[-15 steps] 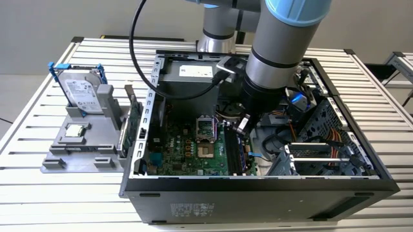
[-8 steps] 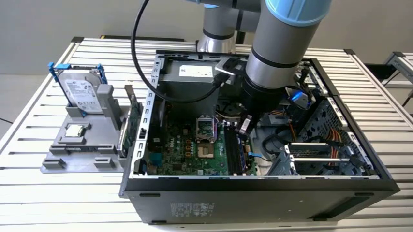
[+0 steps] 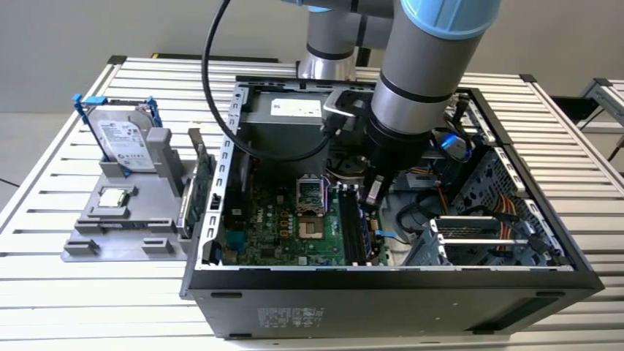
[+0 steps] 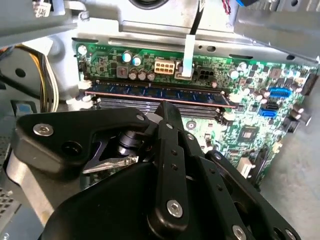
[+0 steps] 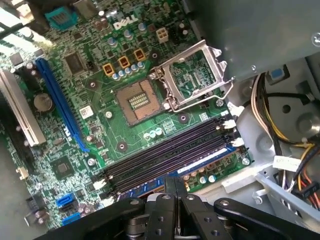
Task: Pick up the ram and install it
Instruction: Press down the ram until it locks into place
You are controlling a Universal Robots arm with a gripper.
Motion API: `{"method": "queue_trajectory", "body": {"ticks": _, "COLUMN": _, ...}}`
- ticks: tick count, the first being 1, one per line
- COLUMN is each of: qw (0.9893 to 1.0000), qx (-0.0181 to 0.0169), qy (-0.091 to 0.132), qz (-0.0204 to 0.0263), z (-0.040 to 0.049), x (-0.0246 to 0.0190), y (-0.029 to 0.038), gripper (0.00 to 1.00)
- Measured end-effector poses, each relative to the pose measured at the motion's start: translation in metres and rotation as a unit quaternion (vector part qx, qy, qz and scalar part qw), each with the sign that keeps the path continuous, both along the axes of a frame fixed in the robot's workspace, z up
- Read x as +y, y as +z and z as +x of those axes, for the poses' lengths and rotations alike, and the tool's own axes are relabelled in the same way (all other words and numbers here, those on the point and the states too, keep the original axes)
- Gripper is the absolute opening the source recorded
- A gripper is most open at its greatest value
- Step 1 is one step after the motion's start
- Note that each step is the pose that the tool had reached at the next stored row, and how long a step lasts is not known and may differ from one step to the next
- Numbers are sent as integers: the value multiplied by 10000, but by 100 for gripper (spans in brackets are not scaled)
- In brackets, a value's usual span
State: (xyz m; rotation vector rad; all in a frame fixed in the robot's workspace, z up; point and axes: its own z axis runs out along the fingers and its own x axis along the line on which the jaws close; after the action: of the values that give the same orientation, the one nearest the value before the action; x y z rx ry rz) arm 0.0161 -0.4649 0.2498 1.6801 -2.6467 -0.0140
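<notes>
Here, the gripper [image 4: 162,107] was down inside the open computer case [image 3: 390,281], its fingers together on the ram [image 4: 160,93], a thin blue stick resting along a memory slot [image 5: 165,150] on the motherboard [image 5: 120,125]. Seating it well would probably call for straight, even pressure along the slot.

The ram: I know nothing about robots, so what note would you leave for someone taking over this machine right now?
End effector: down inside the computer case, its tip at the ram; grip state unclear.
Ram: lying along a memory slot on the motherboard, right at the end effector's tip.
Done: ram picked up and brought to the slot.
Left: full seating not confirmed; I cannot tell whether it is latched.
</notes>
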Motion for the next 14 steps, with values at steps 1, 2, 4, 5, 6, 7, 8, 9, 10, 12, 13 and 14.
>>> {"method": "queue_trajectory", "body": {"ticks": 1, "qw": 10000, "qx": 0, "qy": 67, "qz": 0, "z": 0, "x": 0, "y": 0, "gripper": 0}}
{"method": "queue_trajectory", "body": {"ticks": 2, "qw": 9999, "qx": 0, "qy": 137, "qz": 0, "z": 0, "x": 1, "y": 0, "gripper": 0}}
{"method": "queue_trajectory", "body": {"ticks": 4, "qw": 9996, "qx": 0, "qy": 280, "qz": 0, "z": 0, "x": 0, "y": 0, "gripper": 0}}
{"method": "queue_trajectory", "body": {"ticks": 5, "qw": 9994, "qx": 0, "qy": 359, "qz": 0, "z": 0, "x": 1, "y": 0, "gripper": 0}}
{"method": "queue_trajectory", "body": {"ticks": 6, "qw": 9991, "qx": 0, "qy": 426, "qz": 0, "z": 0, "x": 1, "y": 0, "gripper": 0}}
{"method": "queue_trajectory", "body": {"ticks": 7, "qw": 9988, "qx": 0, "qy": 496, "qz": 0, "z": 0, "x": 1, "y": 0, "gripper": 0}}
{"method": "queue_trajectory", "body": {"ticks": 8, "qw": 9984, "qx": 0, "qy": 568, "qz": 0, "z": 0, "x": 1, "y": 0, "gripper": 0}}
{"method": "queue_trajectory", "body": {"ticks": 9, "qw": 9979, "qx": 0, "qy": 642, "qz": 0, "z": 0, "x": 1, "y": 0, "gripper": 0}}
{"method": "queue_trajectory", "body": {"ticks": 10, "qw": 9974, "qx": 0, "qy": 718, "qz": 0, "z": 0, "x": 1, "y": 0, "gripper": 0}}
{"method": "queue_trajectory", "body": {"ticks": 12, "qw": 9962, "qx": 0, "qy": 866, "qz": 0, "z": 0, "x": 1, "y": 0, "gripper": 0}}
{"method": "queue_trajectory", "body": {"ticks": 13, "qw": 9956, "qx": 0, "qy": 935, "qz": 0, "z": 0, "x": 1, "y": 0, "gripper": 0}}
{"method": "queue_trajectory", "body": {"ticks": 14, "qw": 9949, "qx": 0, "qy": 1005, "qz": 0, "z": 0, "x": 1, "y": 0, "gripper": 0}}
